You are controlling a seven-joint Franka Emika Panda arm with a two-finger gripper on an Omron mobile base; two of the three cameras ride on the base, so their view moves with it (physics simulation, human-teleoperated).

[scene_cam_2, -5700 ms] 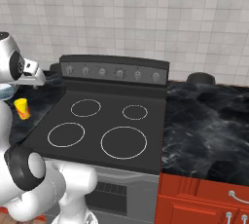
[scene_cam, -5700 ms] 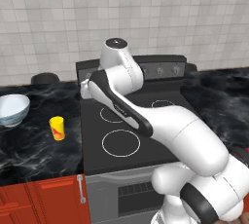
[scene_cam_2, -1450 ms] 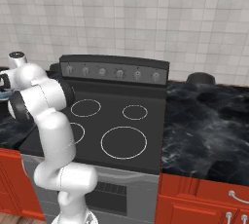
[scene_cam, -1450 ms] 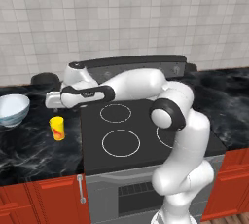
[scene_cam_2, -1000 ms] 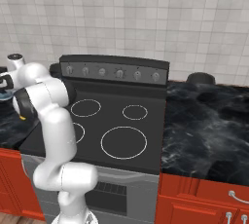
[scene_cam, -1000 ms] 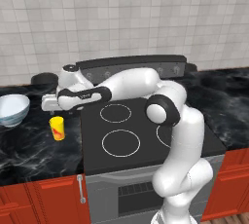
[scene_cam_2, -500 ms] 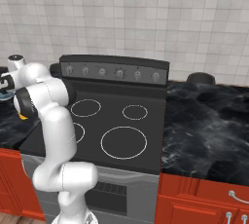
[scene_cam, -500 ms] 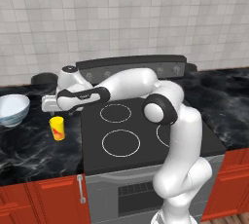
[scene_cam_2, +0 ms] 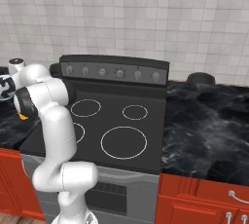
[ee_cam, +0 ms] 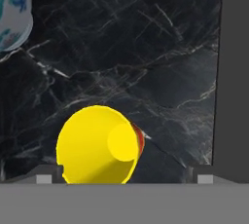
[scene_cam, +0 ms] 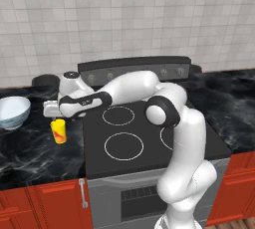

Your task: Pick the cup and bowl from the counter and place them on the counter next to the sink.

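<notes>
The small yellow cup (scene_cam: 59, 131) stands upright on the black marble counter (scene_cam: 30, 148), just left of the stove. My gripper (scene_cam: 56, 118) hangs right above it, pointing down and open. In the hand view the cup (ee_cam: 97, 148) sits low in the picture, its mouth facing the camera, between my two fingertips (ee_cam: 48, 175), which stand wide apart and clear of it. The pale bowl (scene_cam: 12, 112) rests farther left on the counter, and its banded side (ee_cam: 12, 13) is at the top left of the hand view. The sink is out of view.
The matte black stovetop (scene_cam: 134, 133) with white rings lies right of the cup; its edge (ee_cam: 236, 72) runs down the right of the hand view. A dark pot (scene_cam: 45, 80) sits at the back left, another (scene_cam_2: 201, 78) on the right counter. Red cabinet fronts (scene_cam: 35, 203) below.
The arm swung left from over the stove, and the hand came down a little over the cup. Almost nothing has moved in the last half second. The jaws stayed open.
</notes>
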